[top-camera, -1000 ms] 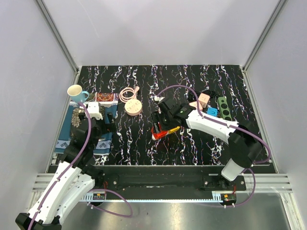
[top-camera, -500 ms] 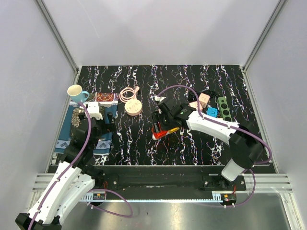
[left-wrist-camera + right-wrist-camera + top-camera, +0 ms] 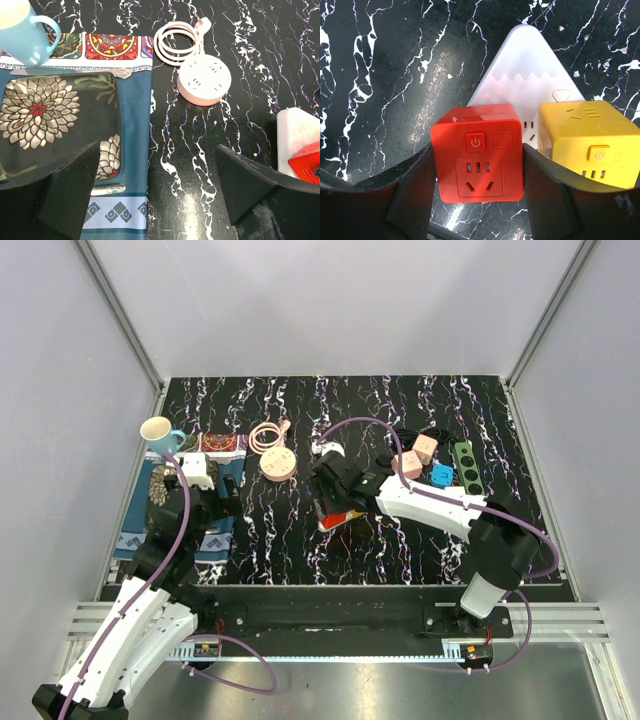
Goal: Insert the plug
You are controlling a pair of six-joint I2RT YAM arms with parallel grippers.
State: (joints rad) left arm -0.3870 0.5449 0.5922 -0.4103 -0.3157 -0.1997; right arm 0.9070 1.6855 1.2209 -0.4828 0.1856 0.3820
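plug (image 3: 477, 159): red cube w/ pwr btn, in right claw (image 3: 479, 190).

**Bystanders on the marbled table**

A black, white-veined table top (image 3: 280, 535) is carrying everything.

Left side: a patterned teal cloth (image 3: 132, 150) is lying flat. A dark square plate (image 3: 55, 115) with a flower print is resting on it. A light blue mug (image 3: 22, 35) is standing upright at the cloth's far left corner.

Just right of the cloth, a round pink socket hub (image 3: 203, 80) is sitting on the bare top. Its pale cable (image 3: 175, 42) is lying coiled against the hub's far side.

Right side: a pink cube (image 3: 425, 448), a blue cube (image 3: 441, 474) and a green socket strip (image 3: 465, 466) are clustering close together.
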